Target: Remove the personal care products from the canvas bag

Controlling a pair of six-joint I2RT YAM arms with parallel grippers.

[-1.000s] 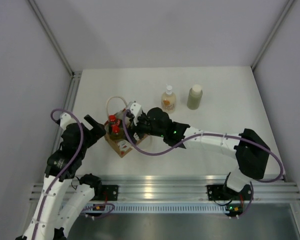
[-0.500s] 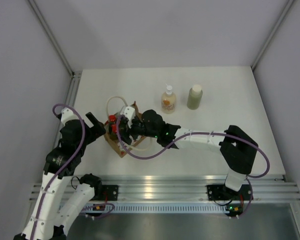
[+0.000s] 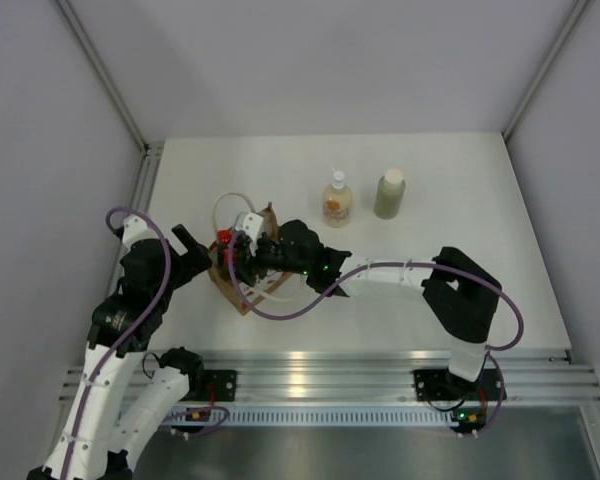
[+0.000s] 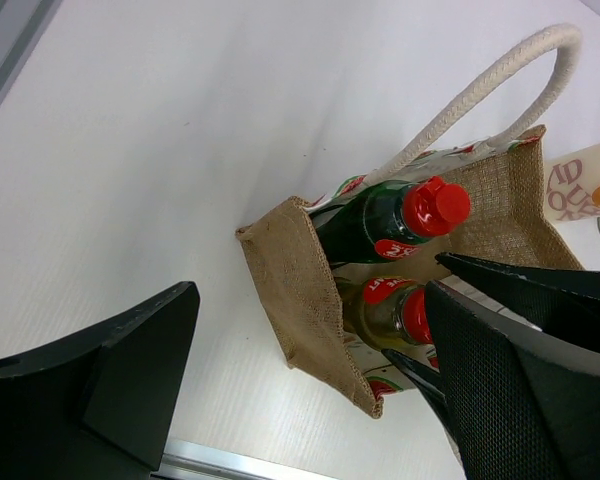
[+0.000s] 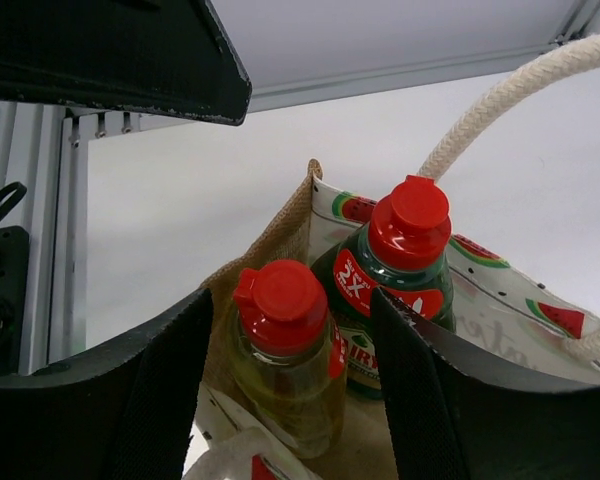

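The tan canvas bag (image 3: 242, 297) stands left of centre, with its cream handle up. In the right wrist view the bag (image 5: 270, 240) holds a yellow bottle (image 5: 285, 370) and a dark green bottle (image 5: 405, 250), both upright with red caps. My right gripper (image 5: 290, 300) is open inside the bag's mouth, one finger on each side of the yellow bottle, not closed on it. My left gripper (image 4: 310, 300) is open beside the bag's left end (image 4: 300, 290). In the top view the right gripper (image 3: 235, 250) covers the bag and the left gripper (image 3: 195, 252) sits just left of it.
A pale-orange bottle with a white pump (image 3: 337, 198) and a white-capped bottle (image 3: 389, 193) stand on the table behind and right of the bag. Grey walls close in the table on three sides, and a metal rail (image 3: 330, 378) runs along the near edge.
My right gripper has moved left and down into the bag's mouth, over the red-capped bottles. The left arm has hardly moved.
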